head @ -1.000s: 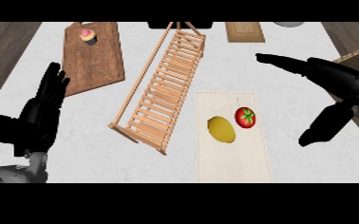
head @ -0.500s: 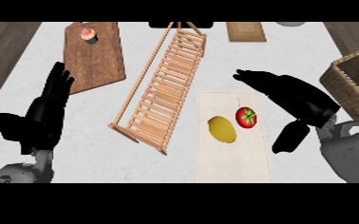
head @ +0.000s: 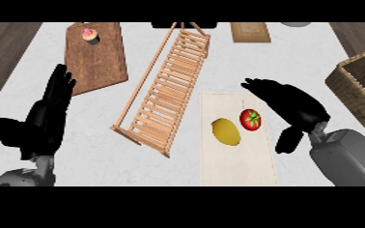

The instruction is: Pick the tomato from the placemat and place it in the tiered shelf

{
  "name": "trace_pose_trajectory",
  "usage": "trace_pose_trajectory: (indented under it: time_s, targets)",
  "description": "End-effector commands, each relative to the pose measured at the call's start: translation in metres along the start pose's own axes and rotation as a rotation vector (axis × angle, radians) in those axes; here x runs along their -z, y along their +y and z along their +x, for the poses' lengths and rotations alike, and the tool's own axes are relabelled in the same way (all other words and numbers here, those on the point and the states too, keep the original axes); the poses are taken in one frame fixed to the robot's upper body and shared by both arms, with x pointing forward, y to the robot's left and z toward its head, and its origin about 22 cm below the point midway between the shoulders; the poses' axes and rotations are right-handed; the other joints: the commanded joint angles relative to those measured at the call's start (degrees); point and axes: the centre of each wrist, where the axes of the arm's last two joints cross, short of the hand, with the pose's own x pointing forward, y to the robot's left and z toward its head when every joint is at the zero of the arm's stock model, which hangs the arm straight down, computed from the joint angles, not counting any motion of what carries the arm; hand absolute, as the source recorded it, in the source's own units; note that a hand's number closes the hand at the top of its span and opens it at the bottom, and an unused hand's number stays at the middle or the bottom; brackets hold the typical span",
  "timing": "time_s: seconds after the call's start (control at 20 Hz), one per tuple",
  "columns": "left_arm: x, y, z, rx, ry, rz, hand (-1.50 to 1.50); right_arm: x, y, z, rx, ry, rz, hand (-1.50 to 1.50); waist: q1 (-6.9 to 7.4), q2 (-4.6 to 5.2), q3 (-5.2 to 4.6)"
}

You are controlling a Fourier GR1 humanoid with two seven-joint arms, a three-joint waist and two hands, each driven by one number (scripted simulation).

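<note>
— Where is the round red tomato (head: 250, 119) found?
— On the pale rectangular placemat (head: 237, 166), beside a yellow lemon (head: 227, 131), just left of the right robot hand (head: 288, 105).
— Is it gripped?
— No; the fingers are spread open above it. The left robot hand (head: 44, 116) is held open too.

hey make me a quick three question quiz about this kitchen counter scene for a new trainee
1. True or false: the tomato lies on the placemat beside the lemon.
2. Which hand is nearest the tomato? A) left hand B) right hand
3. Fill in: the cupcake sits on the wooden ____.

Key:
1. True
2. B; it hovers open just right of the tomato, holding nothing, while the left hand rests open at the view's left edge.
3. board, left of the tiered shelf.
</note>
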Motion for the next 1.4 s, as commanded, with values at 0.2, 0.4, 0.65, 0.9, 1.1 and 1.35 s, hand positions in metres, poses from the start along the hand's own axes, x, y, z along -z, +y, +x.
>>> trace_pose_trajectory:
  time_s: [0.2,0.4,0.65,0.9,1.1,1.35]
  targets:
    - [-0.006,-0.004,0.01,0.0,-0.008,-0.016,0.0,0.034,0.019,-0.013,0.03,-0.009,0.008,-1.5,0.27,0.04,0.0]
    - [-0.005,0.003,0.014,0.011,0.0,0.002,0.0,0.037,0.037,-0.017,0.003,0.007,0.044,-1.5,0.27,0.02,0.01]
    - [0.011,0.004,0.006,0.004,0.007,0.017,0.0,0.04,0.044,-0.04,0.012,-0.009,0.014,-1.5,0.06,0.04,0.0]
    - [-0.013,0.002,-0.014,-0.002,0.0,-0.006,0.0,0.036,0.042,-0.031,0.039,-0.026,0.009,-1.5,-0.03,-0.03,-0.02]
    - [-0.015,0.015,-0.003,-0.004,0.001,-0.003,0.0,0.035,0.069,-0.034,0.041,-0.036,0.004,-1.5,0.0,-0.04,-0.02]
    - [0.006,-0.002,-0.009,-0.006,-0.001,0.01,0.0,0.061,0.067,-0.009,0.045,-0.029,0.022,-1.5,-0.12,-0.01,-0.02]
